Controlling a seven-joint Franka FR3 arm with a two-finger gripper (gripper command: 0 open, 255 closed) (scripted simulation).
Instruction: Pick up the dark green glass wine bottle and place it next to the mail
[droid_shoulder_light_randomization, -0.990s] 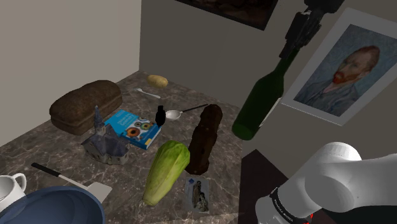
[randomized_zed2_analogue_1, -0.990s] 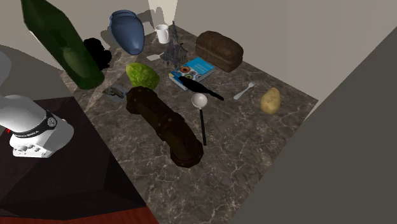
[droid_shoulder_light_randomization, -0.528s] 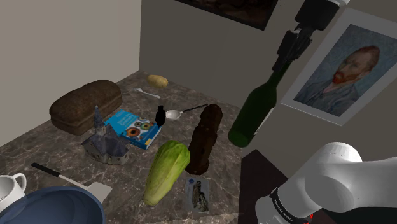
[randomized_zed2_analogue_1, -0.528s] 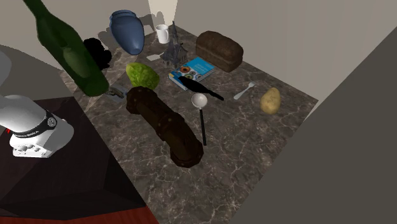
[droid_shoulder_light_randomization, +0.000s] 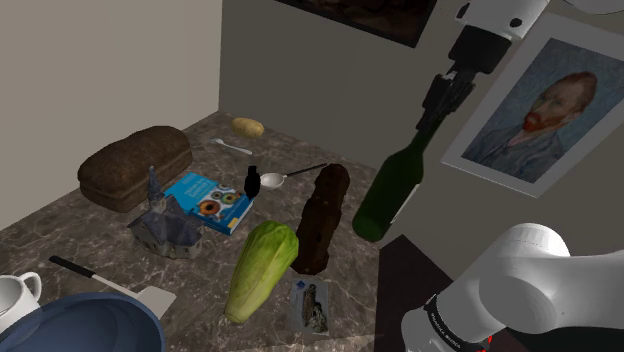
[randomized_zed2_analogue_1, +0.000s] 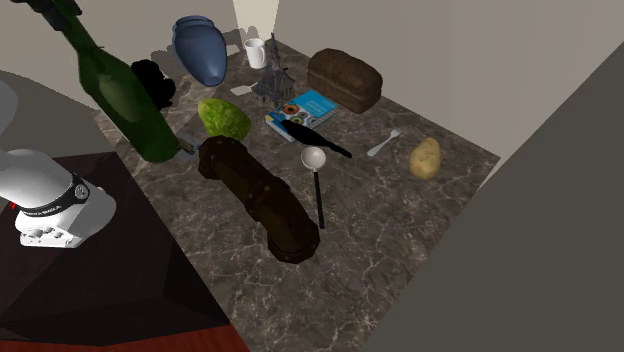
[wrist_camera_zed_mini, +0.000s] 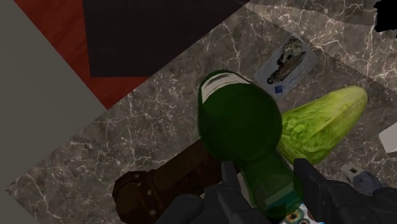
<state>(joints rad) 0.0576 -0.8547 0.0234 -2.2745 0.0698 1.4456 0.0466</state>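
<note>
Lowered and carried toward the shoulder view's left over the past second, the dark green wine bottle (droid_shoulder_light_randomization: 393, 188) is held in the air, clear of the marble counter (randomized_zed2_analogue_1: 380, 230). Its neck is clamped between the two black fingers of the gripper (droid_shoulder_light_randomization: 432, 118), and the bottle is tilted, with the base lower and nearer the shoulder view's left than the neck. In the wrist view the base of the bottle (wrist_camera_zed_mini: 240, 124) is seen over the counter's near edge, with the fingers pressed on either side of the neck.

The mail (droid_shoulder_light_randomization: 311, 305), a picture postcard, lies flat on the counter near the stand, below and apart from the bottle. Just beside it a head of romaine lettuce (droid_shoulder_light_randomization: 260, 268) is laid, and next to that a long dark brown studded object.

Farther off, a ladle (droid_shoulder_light_randomization: 290, 177) and a blue book (droid_shoulder_light_randomization: 208, 200) are placed, with a small church model (droid_shoulder_light_randomization: 160, 225) at the book's edge and a dark bread loaf (droid_shoulder_light_randomization: 135, 165) behind. A potato (droid_shoulder_light_randomization: 248, 127) and a fork (droid_shoulder_light_randomization: 232, 147) are set near the corner of the walls. A blue vase (droid_shoulder_light_randomization: 80, 325) and a white mug (droid_shoulder_light_randomization: 15, 295) are found at the shoulder view's lower left, and a portrait painting (droid_shoulder_light_randomization: 535, 105) hangs on the wall behind the arm.
</note>
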